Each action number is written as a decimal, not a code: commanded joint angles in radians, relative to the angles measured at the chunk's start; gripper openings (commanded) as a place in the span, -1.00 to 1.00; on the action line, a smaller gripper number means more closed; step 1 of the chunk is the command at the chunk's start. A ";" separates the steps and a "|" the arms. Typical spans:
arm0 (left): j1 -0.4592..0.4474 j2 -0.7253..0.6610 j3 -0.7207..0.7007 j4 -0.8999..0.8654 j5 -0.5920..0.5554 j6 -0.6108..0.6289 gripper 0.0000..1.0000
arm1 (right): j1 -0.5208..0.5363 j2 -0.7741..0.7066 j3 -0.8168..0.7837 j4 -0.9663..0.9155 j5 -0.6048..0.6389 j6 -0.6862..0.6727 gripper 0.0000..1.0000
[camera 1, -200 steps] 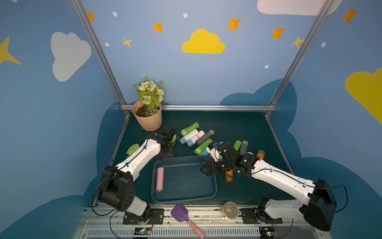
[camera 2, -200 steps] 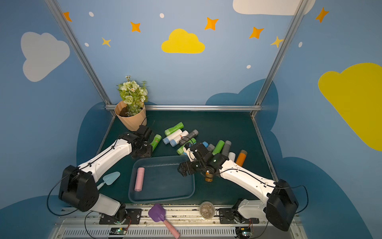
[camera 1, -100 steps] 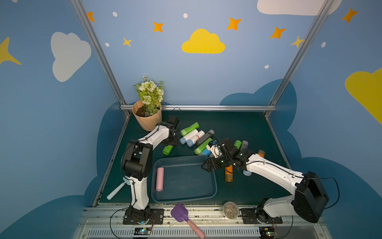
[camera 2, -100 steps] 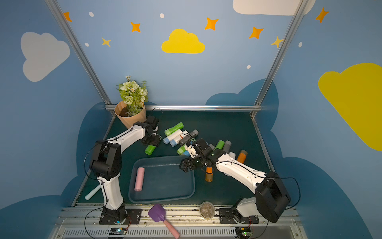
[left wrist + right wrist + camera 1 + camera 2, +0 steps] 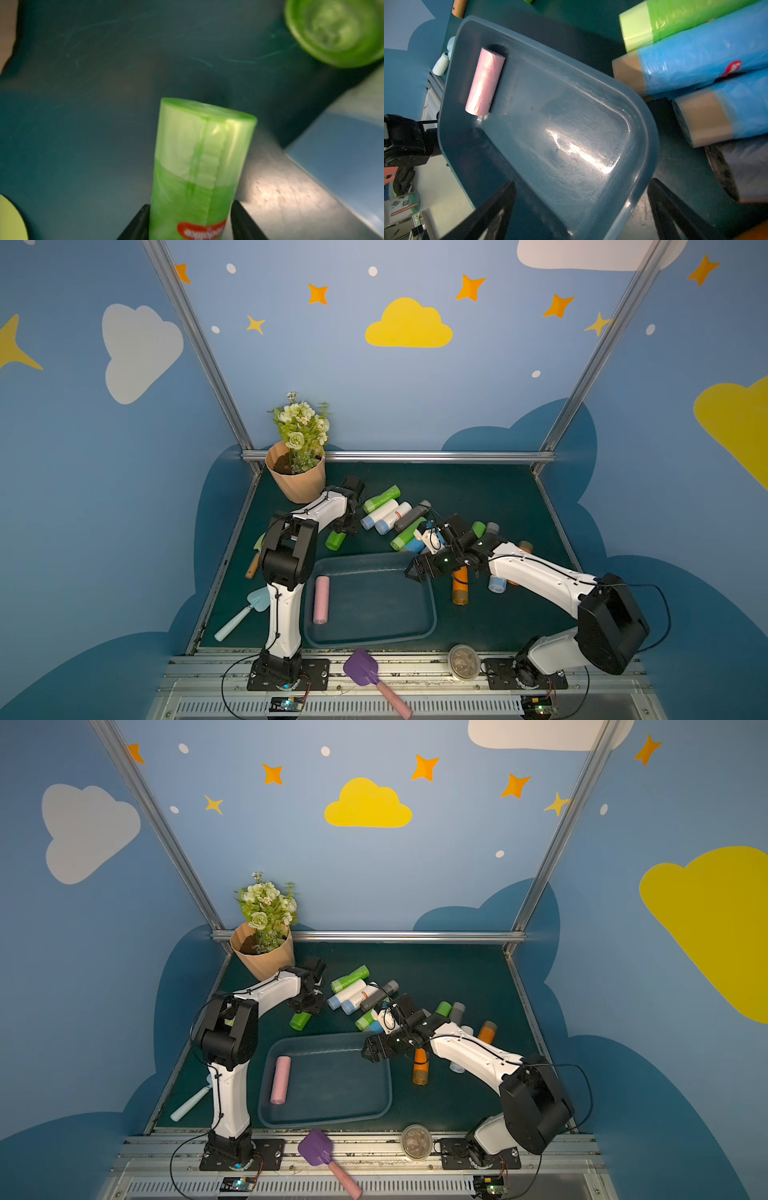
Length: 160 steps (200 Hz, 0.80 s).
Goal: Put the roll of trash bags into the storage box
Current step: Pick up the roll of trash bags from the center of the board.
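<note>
Closing on the green roll (image 5: 199, 155), the left hand (image 5: 189, 204) now pinches its sides on the worktop (image 5: 83, 83); a lift toward the storage box (image 5: 374, 605) looks next. Right hand (image 5: 415, 574) gapes empty.

In the left wrist view, the bright green plastic-film roll of trash bags (image 5: 197, 166) carried a red oval sticker (image 5: 201, 229). Its white lettering stood upside down and was cut by the frame edge, so only an ending like "olike" could be made out. In the right wrist view, the blue plastic-film roll on a brown cardboard core (image 5: 695, 62) bore a red sticker (image 5: 733, 67) with blurred, unreadable white letters, and a white cylindrical can with an orange stripe (image 5: 402, 205) showed dark characters too blurred to read.
</note>
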 commanded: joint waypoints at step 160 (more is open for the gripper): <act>0.001 -0.296 -0.067 -0.021 -0.023 -0.133 -0.27 | -0.053 0.021 0.163 -0.080 -0.118 -0.025 0.93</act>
